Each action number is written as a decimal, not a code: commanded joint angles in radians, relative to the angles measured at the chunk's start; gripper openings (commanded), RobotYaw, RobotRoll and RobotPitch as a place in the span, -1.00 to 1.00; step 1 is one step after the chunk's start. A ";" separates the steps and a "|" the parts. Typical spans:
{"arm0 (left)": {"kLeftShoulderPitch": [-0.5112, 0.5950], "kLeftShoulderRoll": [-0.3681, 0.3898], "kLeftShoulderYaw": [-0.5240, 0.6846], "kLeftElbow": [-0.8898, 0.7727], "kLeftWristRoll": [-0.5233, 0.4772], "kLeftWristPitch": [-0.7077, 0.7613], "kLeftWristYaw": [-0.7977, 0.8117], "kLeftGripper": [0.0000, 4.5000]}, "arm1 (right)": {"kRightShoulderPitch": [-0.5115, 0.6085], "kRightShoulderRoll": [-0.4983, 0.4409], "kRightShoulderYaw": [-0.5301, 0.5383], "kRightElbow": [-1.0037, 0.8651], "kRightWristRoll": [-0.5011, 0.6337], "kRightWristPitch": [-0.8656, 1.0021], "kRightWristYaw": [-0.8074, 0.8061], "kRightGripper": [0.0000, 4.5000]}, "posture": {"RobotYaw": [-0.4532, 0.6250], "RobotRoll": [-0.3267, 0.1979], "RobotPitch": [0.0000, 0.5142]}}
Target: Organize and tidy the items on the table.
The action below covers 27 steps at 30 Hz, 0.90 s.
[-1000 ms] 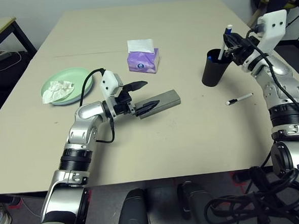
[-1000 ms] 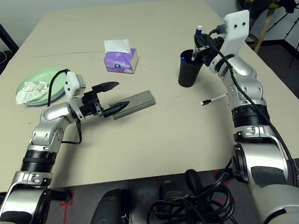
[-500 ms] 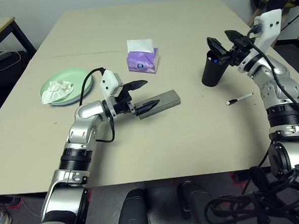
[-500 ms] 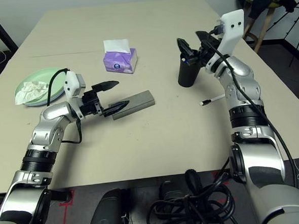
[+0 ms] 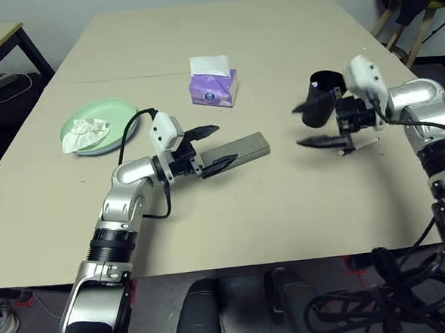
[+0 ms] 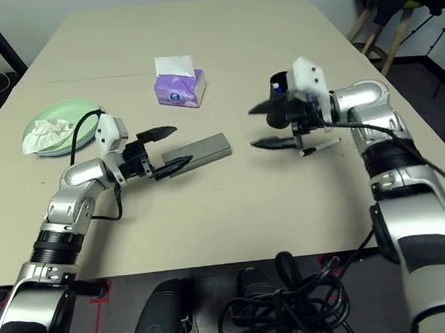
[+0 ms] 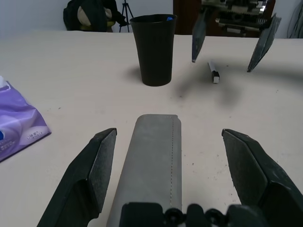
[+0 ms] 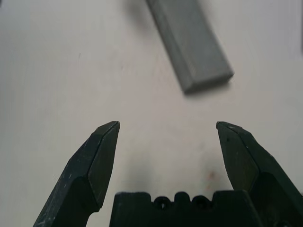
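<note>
1. Two head views, one scene, with the grey glasses case [image 5: 238,150] as landmark near the middle of the beige table [image 5: 275,42]. The left gripper [image 5: 215,146] has its fingers spread wide, one on either side of the case's near end, without pinching it. The purple tissue box [image 5: 213,89] stands beyond the case. The mint green plate [image 5: 121,112], stacked on a pale blue one, lies well to the case's left and carries a crumpled white tissue [image 5: 84,134].
2. Same views, right of the case: the black cup [image 5: 321,108] stands upright with something blue showing at its rim. The right gripper [image 5: 304,124] hovers between cup and case, fingers spread and empty, pointing toward the case. A slim pen [image 6: 319,147] lies flat on the table just behind that gripper, on the side away from the case.
3. Left wrist view: the case lies lengthwise between the spread left fingers [image 7: 92,168], clear of both. Past the case's far end stand the cup and the pen [image 7: 213,73]; the right gripper's fingers hang above the pen. The tissue box sits beside the case.
4. Right wrist view: the right gripper [image 8: 165,144] is spread over bare table, holding nothing. The case's end [image 8: 191,45] lies ahead of the fingertips, apart from them.
</note>
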 commanded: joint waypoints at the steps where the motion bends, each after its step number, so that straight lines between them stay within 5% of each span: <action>1: 0.020 0.002 -0.013 -0.029 0.006 0.009 0.006 1.00 | -0.071 -0.033 0.106 0.120 -0.077 -0.142 0.009 0.99 | 0.05 0.25 -0.29; 13: 0.026 0.004 -0.011 -0.058 0.002 0.018 0.022 1.00 | -0.187 -0.064 0.200 0.332 -0.365 -0.488 -0.003 0.99 | 0.06 0.25 -0.21; 27: 0.043 0.000 -0.010 -0.087 -0.001 0.021 0.049 1.00 | -0.245 -0.050 0.233 0.385 -0.643 -0.605 -0.217 0.99 | 0.11 0.25 -0.22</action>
